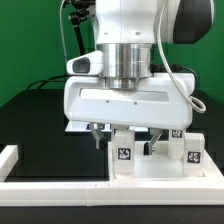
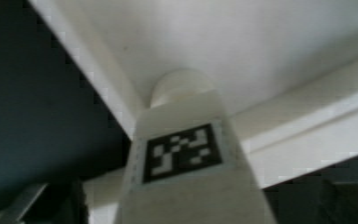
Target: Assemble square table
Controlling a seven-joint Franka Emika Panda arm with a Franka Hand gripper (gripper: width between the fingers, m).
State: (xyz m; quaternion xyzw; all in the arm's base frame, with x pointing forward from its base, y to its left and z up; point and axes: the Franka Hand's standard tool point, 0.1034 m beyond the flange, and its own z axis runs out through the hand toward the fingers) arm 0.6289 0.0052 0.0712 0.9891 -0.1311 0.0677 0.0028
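A white leg block [image 2: 181, 150] with a black-and-white tag fills the wrist view, its rounded end [image 2: 179, 85] pointing at the white square table slab [image 2: 282, 50] with its raised rim. In the exterior view this leg [image 1: 122, 153] stands upright under the white hand. My gripper [image 1: 126, 143] is lowered over it, one finger on each side with gaps showing, so it looks open. Two more tagged legs [image 1: 190, 152] [image 1: 177, 136] stand at the exterior view's right. Most of the slab shows below the hand, between the legs.
The long white border rail [image 1: 60, 190] runs along the front, with a short arm [image 1: 8, 160] at the exterior view's left. The table top [image 1: 45, 130] is black. Cables [image 1: 185, 85] hang off the arm at the right.
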